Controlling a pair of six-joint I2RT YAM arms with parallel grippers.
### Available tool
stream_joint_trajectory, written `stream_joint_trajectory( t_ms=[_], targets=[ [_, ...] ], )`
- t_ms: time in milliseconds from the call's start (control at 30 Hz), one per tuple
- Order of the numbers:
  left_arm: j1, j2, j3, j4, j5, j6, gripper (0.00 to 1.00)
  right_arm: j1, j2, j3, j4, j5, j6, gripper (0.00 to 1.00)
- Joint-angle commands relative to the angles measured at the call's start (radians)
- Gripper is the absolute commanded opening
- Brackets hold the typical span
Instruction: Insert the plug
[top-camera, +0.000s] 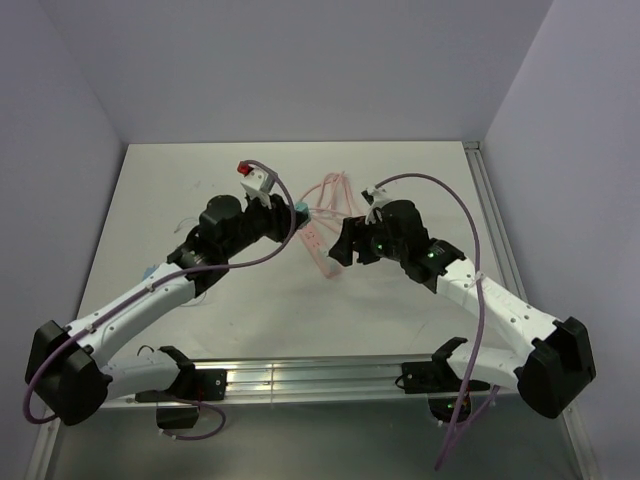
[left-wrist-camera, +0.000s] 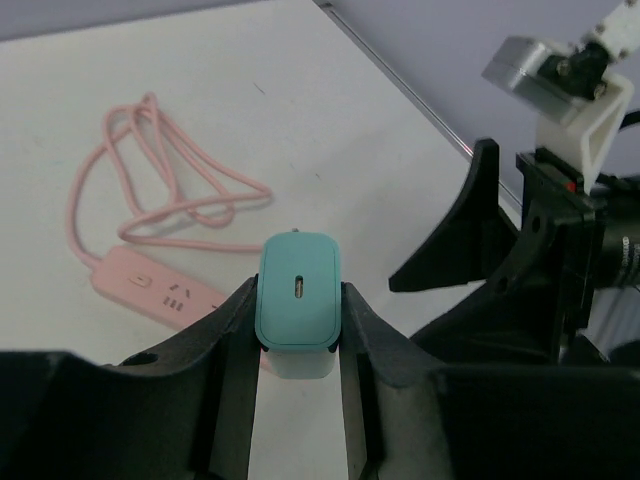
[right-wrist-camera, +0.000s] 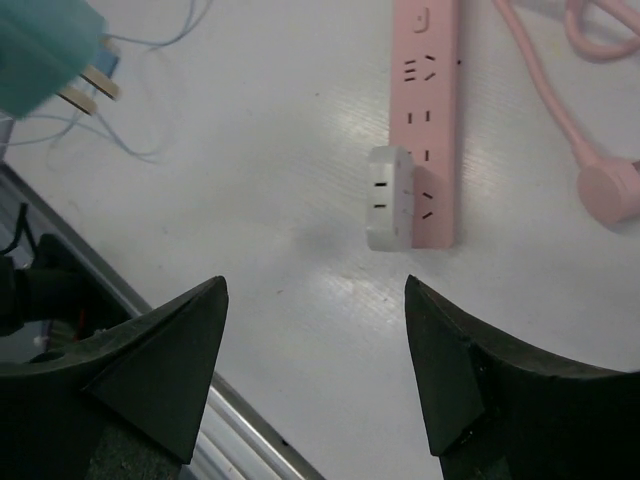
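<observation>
**Plug held aloft, strip unsecured**

On the bench (top-camera: 180, 180), the pink power strip (right-wrist-camera: 430, 120) is gripped by nothing and could be shoved aside at insertion, as the right fingers (right-wrist-camera: 170, 360) are spread wide and empty above it. The teal plug (left-wrist-camera: 298, 290) is pinched at its sides by the part-closed left fingers (left-wrist-camera: 235, 330), clear of the strip. It could be twisted there and its prongs (right-wrist-camera: 90, 85) misaligned.
</observation>
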Motion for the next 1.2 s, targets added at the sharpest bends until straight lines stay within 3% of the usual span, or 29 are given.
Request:
stream_joint_trajectory(
  t_ms=[0, 167, 300, 433, 533, 667, 1167],
  targets=[
    [0.006, -0.046, 0.033, -0.137, 0.164, -0.141, 0.00, 0.004, -0.059, -0.016, 0.033, -0.111, 0.030, 0.78],
    [0.008, -0.164, -0.035, -0.103, 0.343, -0.168, 0.00, 0.004, -0.147, 0.020, 0.025, -0.199, 0.051, 0.76],
    [0.008, -0.245, -0.074, -0.088, 0.510, -0.176, 0.00, 0.004, -0.177, 0.040, 0.028, -0.366, 0.028, 0.74],
    [0.008, -0.284, -0.114, -0.027, 0.565, -0.259, 0.00, 0.007, -0.187, 0.002, 0.120, -0.652, 0.023, 0.71],
    [0.008, -0.285, -0.148, 0.049, 0.624, -0.302, 0.00, 0.020, -0.194, -0.026, 0.221, -0.720, 0.075, 0.70],
    [0.006, -0.278, -0.164, 0.078, 0.624, -0.320, 0.00, 0.037, -0.207, -0.047, 0.369, -0.765, 0.162, 0.68],
    [0.008, -0.256, -0.185, 0.179, 0.683, -0.375, 0.00, 0.087, -0.121, -0.024, 0.444, -0.753, 0.202, 0.51]
  ],
)
